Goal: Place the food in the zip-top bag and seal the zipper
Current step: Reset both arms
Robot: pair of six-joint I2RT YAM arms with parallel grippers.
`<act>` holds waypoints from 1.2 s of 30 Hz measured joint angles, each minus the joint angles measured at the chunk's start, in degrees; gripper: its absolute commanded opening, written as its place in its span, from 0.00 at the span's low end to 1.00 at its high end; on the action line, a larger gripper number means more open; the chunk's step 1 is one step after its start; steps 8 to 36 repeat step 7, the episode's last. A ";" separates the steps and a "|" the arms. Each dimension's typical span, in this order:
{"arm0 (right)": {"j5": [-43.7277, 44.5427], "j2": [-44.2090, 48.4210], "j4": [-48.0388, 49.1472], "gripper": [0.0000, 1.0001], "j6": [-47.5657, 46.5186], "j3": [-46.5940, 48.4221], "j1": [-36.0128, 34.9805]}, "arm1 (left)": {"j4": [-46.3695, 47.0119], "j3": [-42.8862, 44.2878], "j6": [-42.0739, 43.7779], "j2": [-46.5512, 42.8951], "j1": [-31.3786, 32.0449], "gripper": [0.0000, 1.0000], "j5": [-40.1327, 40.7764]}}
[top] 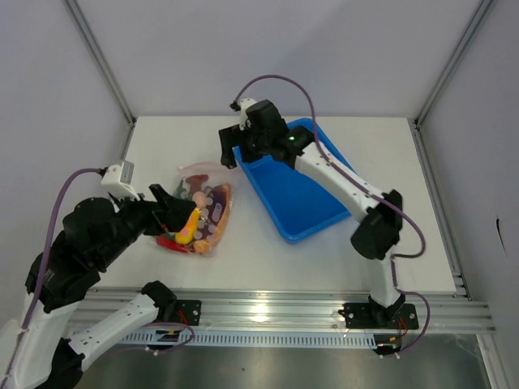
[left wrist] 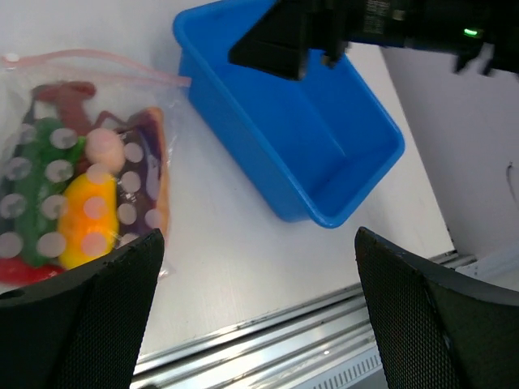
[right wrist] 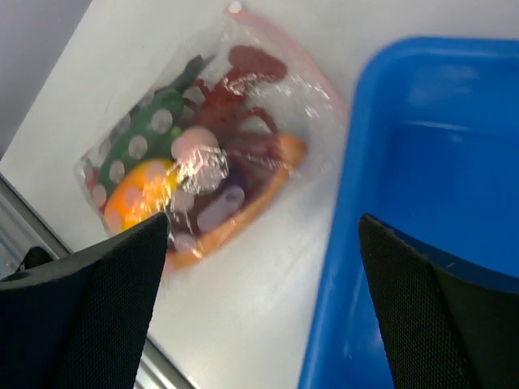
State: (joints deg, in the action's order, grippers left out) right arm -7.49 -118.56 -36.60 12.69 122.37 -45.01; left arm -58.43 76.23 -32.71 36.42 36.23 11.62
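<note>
The zip-top bag lies flat on the white table, left of the blue tub. The food is inside it: a yellow pepper, a green cucumber, a pale egg, a brown steak and red chilies. The pink zipper runs along the bag's far edge, with its white slider at one end. My left gripper hovers open over the bag's near end, holding nothing. My right gripper hangs open between bag and tub, also holding nothing.
The blue rectangular tub stands at an angle right of the bag, with nothing inside that shows. A metal rail runs along the table's near edge. Grey walls with frame posts close in the back and sides.
</note>
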 measured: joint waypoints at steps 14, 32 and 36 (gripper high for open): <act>12.35 40.09 -6.64 0.99 1.01 -29.09 -5.86 | 11.61 -14.78 -4.94 -3.58 0.00 1.00 -8.07; 12.35 40.09 -6.64 0.99 1.01 -29.09 -5.86 | 11.61 -14.78 -4.94 -3.58 0.00 1.00 -8.07; 12.35 40.09 -6.64 0.99 1.01 -29.09 -5.86 | 11.61 -14.78 -4.94 -3.58 0.00 1.00 -8.07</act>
